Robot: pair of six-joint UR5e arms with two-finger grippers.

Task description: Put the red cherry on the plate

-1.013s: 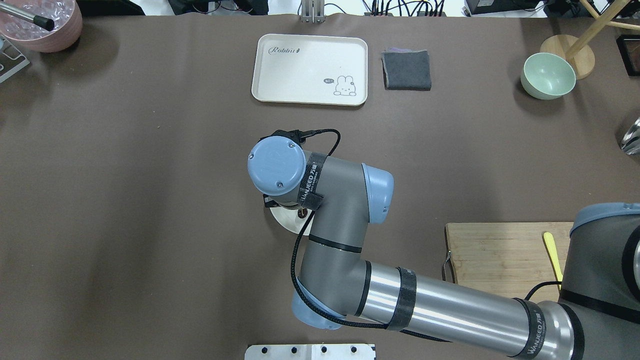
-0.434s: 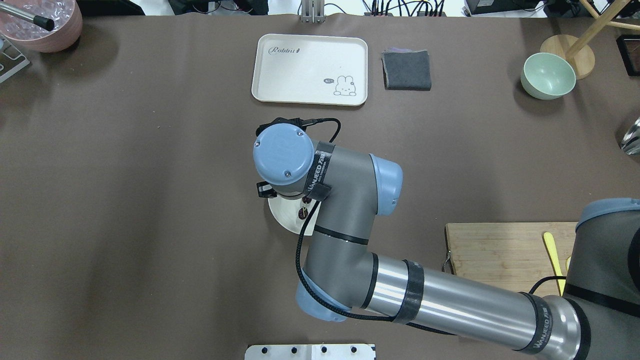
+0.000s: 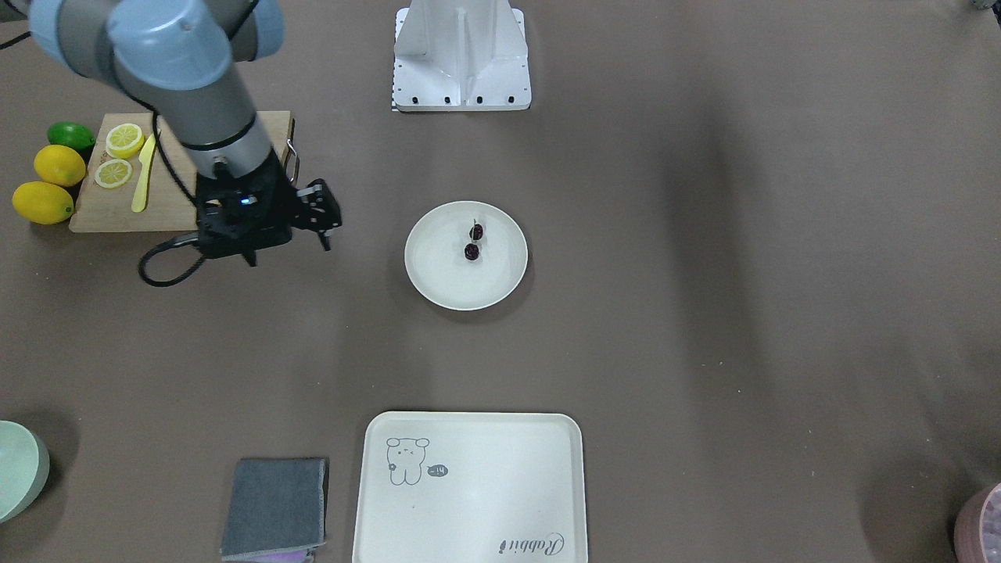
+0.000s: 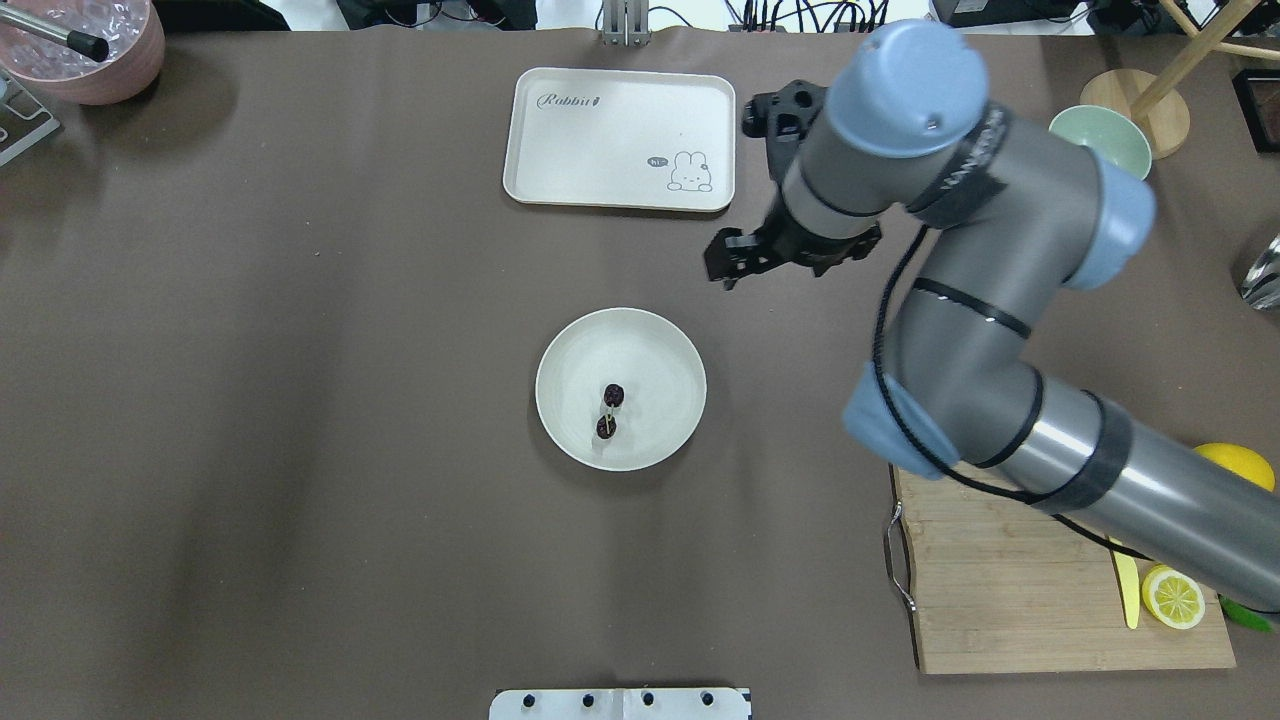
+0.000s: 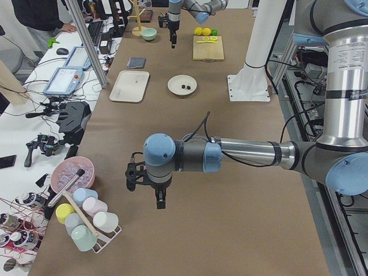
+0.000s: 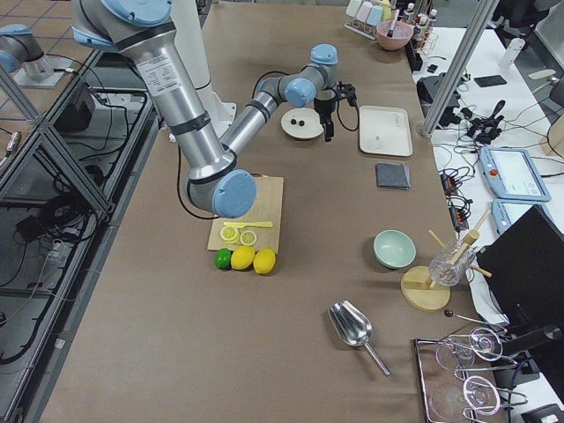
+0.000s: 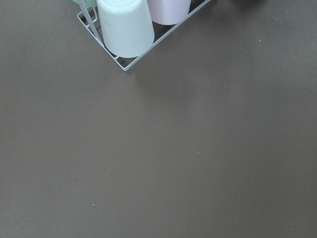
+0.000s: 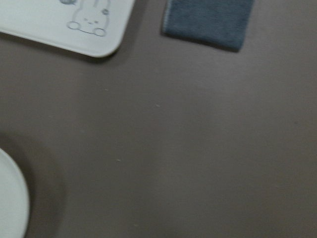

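Left end effector (image 5: 160, 202) shows only in exterior left view, far from plate (image 5: 173, 84).

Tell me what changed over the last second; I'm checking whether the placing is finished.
The right arm, which hung over the round off-white plate, swung away toward the far right, so the right gripper now hangs clear of it, near the rectangular cream tray. The pair of dark maroon cherries lay on the plate before and lies there now, uncovered. Plate and tray did not move.
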